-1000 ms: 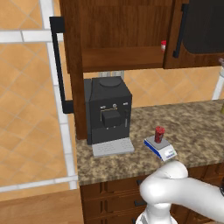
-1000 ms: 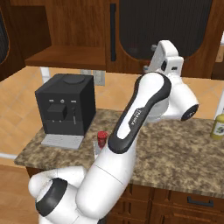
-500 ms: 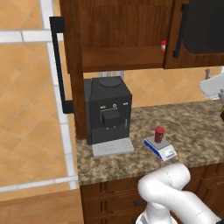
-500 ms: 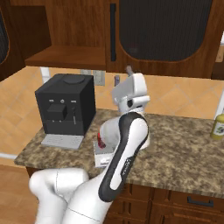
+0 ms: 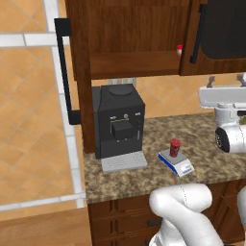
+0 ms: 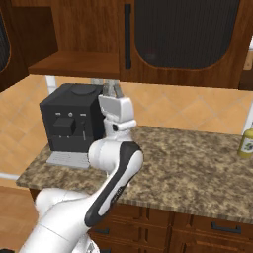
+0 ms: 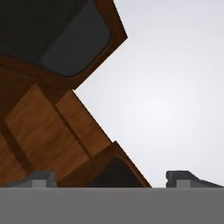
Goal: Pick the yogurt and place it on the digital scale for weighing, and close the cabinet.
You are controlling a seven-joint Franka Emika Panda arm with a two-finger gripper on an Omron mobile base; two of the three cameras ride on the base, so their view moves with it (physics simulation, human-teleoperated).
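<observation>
The yogurt (image 5: 175, 147), a tiny dark red cup, stands upright on the digital scale (image 5: 178, 163) on the counter, right of the coffee machine. My gripper (image 6: 112, 89) is raised well above the counter, pointing up at the cabinet's underside, jaws open and empty. In the left base view the gripper (image 5: 226, 82) is up and to the right of the yogurt, clear of it. The cabinet (image 5: 129, 38) has its left door (image 5: 65, 72) swung wide open, and its right door (image 5: 223, 33) is shut. In the hand view the fingertips (image 7: 41, 177) stand far apart below the brown cabinet (image 7: 48, 127).
A black coffee machine (image 5: 119, 122) stands on the granite counter (image 6: 197, 168) under the open shelf. A small white cup with a red top (image 5: 179, 49) sits inside the cabinet. A yellow-green bottle (image 6: 245, 141) stands at the counter's far right. Brown drawers (image 5: 120, 218) run below.
The arm has swung round: the hand moved left in the right base view to above the coffee machine's side and entered the left base view. The yogurt stayed on the scale.
</observation>
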